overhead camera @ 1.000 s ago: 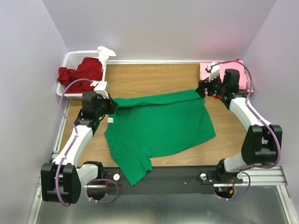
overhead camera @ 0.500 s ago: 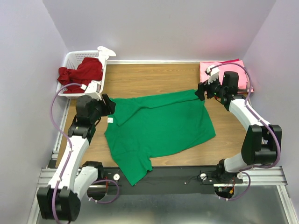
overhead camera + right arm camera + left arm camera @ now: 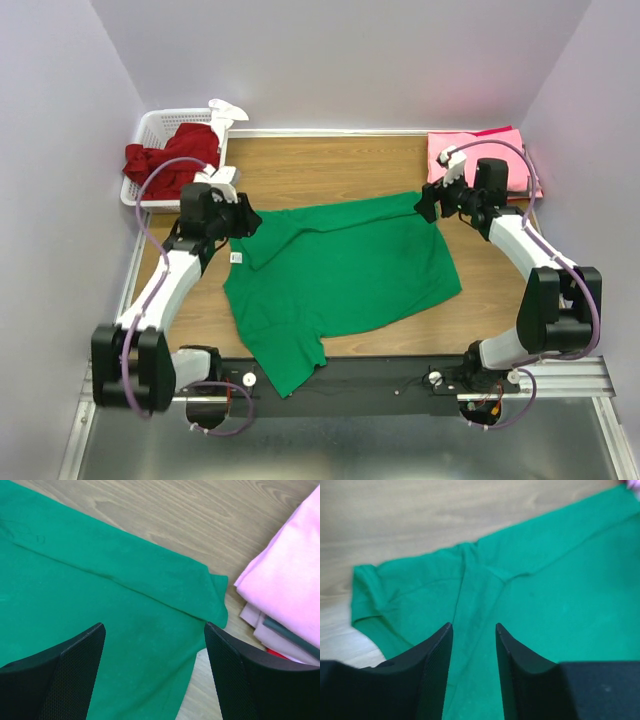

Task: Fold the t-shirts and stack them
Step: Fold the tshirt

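My left pincer (image 3: pixel 243 218) hangs over the sleeve end of the green t-shirt (image 3: pixel 340 270), its two black fingers (image 3: pixel 440 650) parted only narrowly and gripping nothing; in my left wrist view the green cloth shows through the slit between them. My right pincer (image 3: pixel 425 205) is spread wide and empty above the shirt's far right corner, and in my right wrist view that corner (image 3: pixel 215 597) lies flat on the wood just short of the pink pile. The green shirt is spread across the middle of the wooden table (image 3: pixel 330 165), its far edge folded over in a band, a small white tag (image 3: pixel 237 258) showing near its left side, and one part trailing over the near edge of the table at about 7 o'clock. Out from my left pincer, at 10 o'clock on the table, stands the white slotted basket (image 3: pixel 150 125); the dark red t-shirt (image 3: pixel 175 155) lies crumpled in it and spills over its left wall. At 2 o'clock, in the far right corner, the pink t-shirts (image 3: pixel 495 148) sit folded in a stack; my right wrist view shows a paler layer, a dark strip and a bit of red under the top pink one (image 3: pixel 290 580).
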Controlling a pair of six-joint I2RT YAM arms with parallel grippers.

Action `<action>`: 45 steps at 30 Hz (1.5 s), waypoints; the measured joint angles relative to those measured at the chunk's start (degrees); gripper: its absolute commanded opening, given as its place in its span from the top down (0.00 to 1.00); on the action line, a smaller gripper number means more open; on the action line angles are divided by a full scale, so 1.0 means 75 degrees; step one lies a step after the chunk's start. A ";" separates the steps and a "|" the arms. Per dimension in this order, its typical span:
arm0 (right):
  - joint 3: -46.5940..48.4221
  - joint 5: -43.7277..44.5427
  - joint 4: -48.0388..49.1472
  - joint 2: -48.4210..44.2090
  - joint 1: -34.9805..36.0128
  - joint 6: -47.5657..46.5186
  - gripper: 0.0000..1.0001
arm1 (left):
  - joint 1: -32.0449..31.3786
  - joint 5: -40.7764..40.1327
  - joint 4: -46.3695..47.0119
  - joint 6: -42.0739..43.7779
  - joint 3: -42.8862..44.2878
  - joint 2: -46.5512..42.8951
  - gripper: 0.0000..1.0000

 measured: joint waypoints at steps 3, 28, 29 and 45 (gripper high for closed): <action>-0.0006 -0.0099 -0.0015 0.0000 0.0000 0.0000 0.14 | -0.0050 0.0181 -0.0163 0.0367 0.0449 0.1343 0.55; -0.0047 -0.0481 -0.0131 0.0000 -0.0265 -0.0006 0.14 | -0.1049 -0.0595 -0.1037 0.1486 0.1915 0.4456 0.48; -0.0047 -0.0495 -0.0134 0.0000 -0.0283 -0.0006 0.14 | -0.1055 -0.0624 -0.1035 0.1492 0.1920 0.4456 0.48; -0.0047 -0.0638 -0.0166 0.0000 -0.0396 -0.0003 0.14 | -0.1099 -0.0463 -0.1090 0.1547 0.1988 0.4666 0.68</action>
